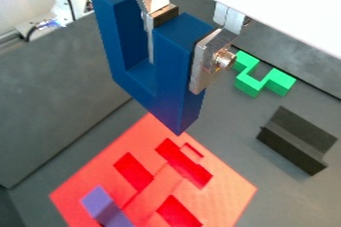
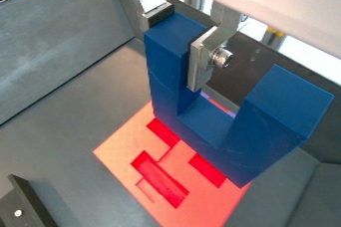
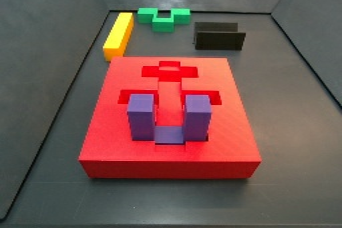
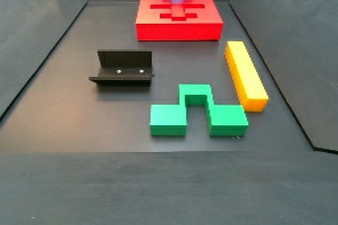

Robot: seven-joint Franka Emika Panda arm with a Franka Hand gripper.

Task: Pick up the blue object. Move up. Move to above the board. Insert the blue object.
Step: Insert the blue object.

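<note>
My gripper [image 1: 180, 52] is clamped on the blue object [image 1: 154, 67] — one silver finger [image 2: 202, 57] lies flat against a prong, and the block hangs in the air with its base downward. Both wrist views show it above the board [image 2: 134, 141], clear of the red top and its recesses. In both side views my gripper is out of sight, and only a sliver of the blue object appears at the top edge of one. The purple block [image 3: 163, 117] sits upright in the board, and the green block [image 4: 196, 111], yellow bar [image 4: 246, 73] and fixture [image 4: 125, 68] rest on the dark surface [image 4: 79, 120].
</note>
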